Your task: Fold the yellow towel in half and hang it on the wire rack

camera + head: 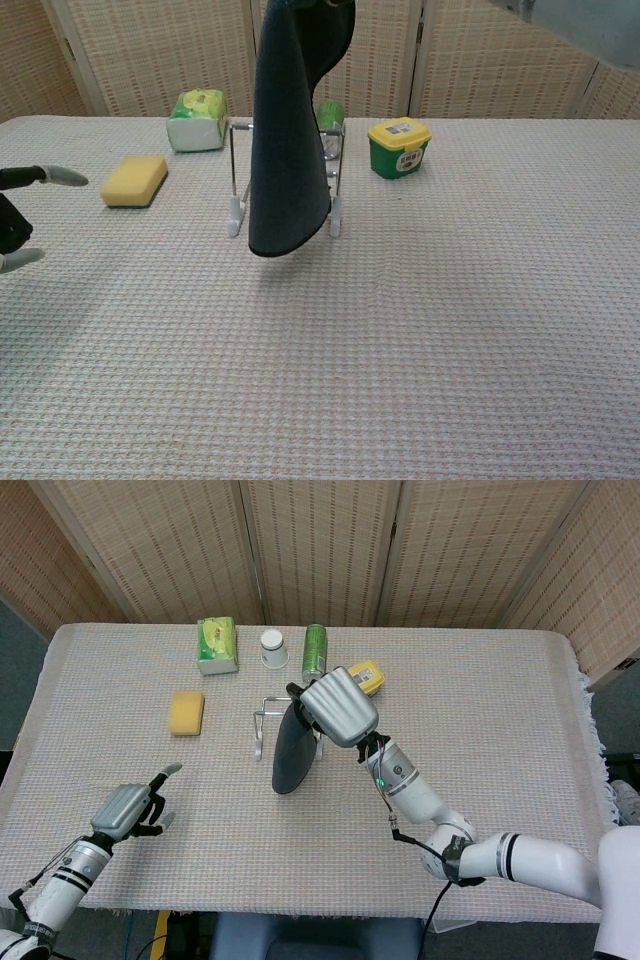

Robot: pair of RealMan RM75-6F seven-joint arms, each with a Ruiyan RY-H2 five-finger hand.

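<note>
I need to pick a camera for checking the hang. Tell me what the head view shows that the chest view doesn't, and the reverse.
Only the head view shows the cup, the right hand gripping the towel's top, and the whole left hand, fingers apart, holding nothing.

Only the chest view shows the towel's lower edge hanging clear of the table, in front of the wire rack.

Both show the towel, the rack, the sponge, the tissue pack, the can and the yellow-lidded tub.

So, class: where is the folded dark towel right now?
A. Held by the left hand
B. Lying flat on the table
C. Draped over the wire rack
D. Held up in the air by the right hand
D: the right hand grips the folded dark towel, which hangs clear of the table, in front of the wire rack.
</note>
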